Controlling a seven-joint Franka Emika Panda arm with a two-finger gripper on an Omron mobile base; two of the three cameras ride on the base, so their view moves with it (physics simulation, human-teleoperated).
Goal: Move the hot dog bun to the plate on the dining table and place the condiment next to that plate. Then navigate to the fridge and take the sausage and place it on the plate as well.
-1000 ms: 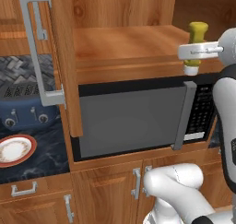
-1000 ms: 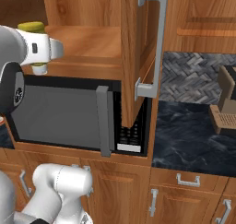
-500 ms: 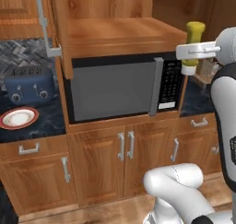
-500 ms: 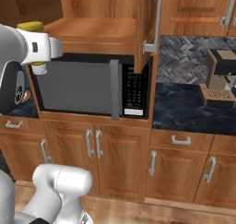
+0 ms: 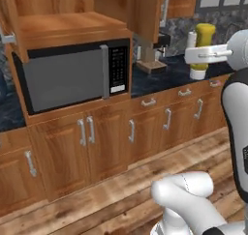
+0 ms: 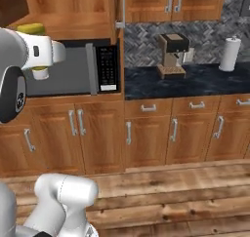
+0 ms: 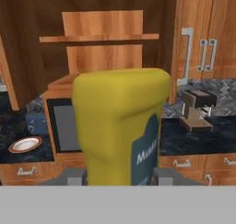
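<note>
Gripper: the gripper (image 7: pixel 119 176) is clenched around a yellow mustard bottle (image 7: pixel 120 126), a finger showing on each side of the bottle's lower body in the hand view.
Opening: jaws drawn in against the bottle's sides, with no gap visible between fingers and bottle.
Mustard bottle: held up in the air at the end of the arm, above counter height; its yellow body (image 5: pixel 205 36) shows above the white hand in the left base view, with a white end below the hand.
Bottle in right base view: a yellow part (image 6: pixel 30 29) shows above the hand at the far left, in front of the microwave's left side.
Label: a dark blue patch with pale lettering on the bottle's lower right side, partly readable.
Microwave (image 5: pixel 72 74): set in a wooden cabinet niche, door closed, well apart from the bottle.
Coffee machine (image 6: pixel 172 54): stands on the dark counter (image 6: pixel 195 77) right of the microwave.
Paper towel roll (image 6: pixel 229 53): upright on the same counter, farther right.
Small plate (image 7: pixel 26 144): red-rimmed, on the counter left of the microwave in the hand view.
</note>
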